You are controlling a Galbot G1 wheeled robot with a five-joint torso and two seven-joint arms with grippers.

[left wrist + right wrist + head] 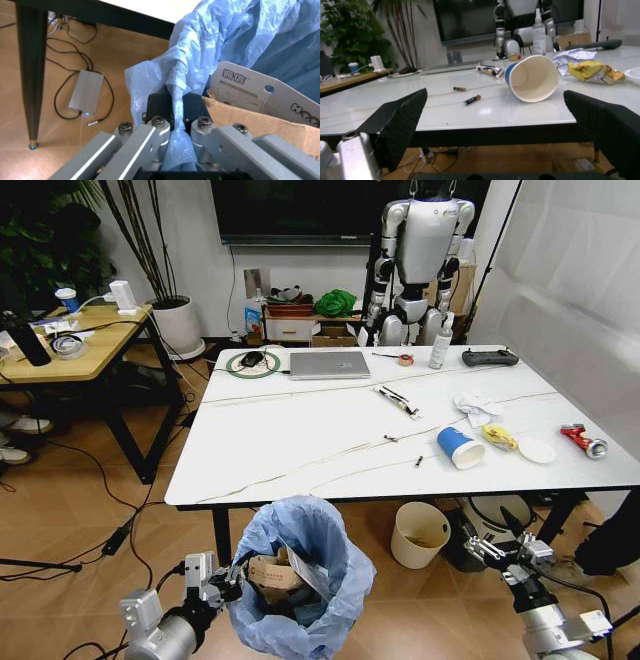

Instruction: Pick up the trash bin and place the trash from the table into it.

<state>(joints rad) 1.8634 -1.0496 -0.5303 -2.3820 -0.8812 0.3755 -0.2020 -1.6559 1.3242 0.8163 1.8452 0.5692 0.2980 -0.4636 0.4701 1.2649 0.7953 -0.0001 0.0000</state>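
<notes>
The trash bin [300, 580], dark with a crinkled light-blue bag, hangs low in front of the table [300, 440]. A brown cardboard box [275, 572] sits inside it. My left gripper [228, 578] is shut on the bin's rim and bag [175, 93], next to the cardboard [250, 112]. On the table's right part lie a tipped blue cup [460, 447], a yellow packet [499, 437], white tissue [477, 406], a white lid [537, 449] and a red can [583, 440]. My right gripper [495, 548] is open below the table's front edge, facing the cup [532, 78].
A cream bucket [420, 533] and a white bin with a black rim [490, 525] stand under the table. A laptop [329, 364], a spray bottle [441, 340] and a controller [490, 357] lie at the far side. A light-wood desk [70, 340] stands at the left.
</notes>
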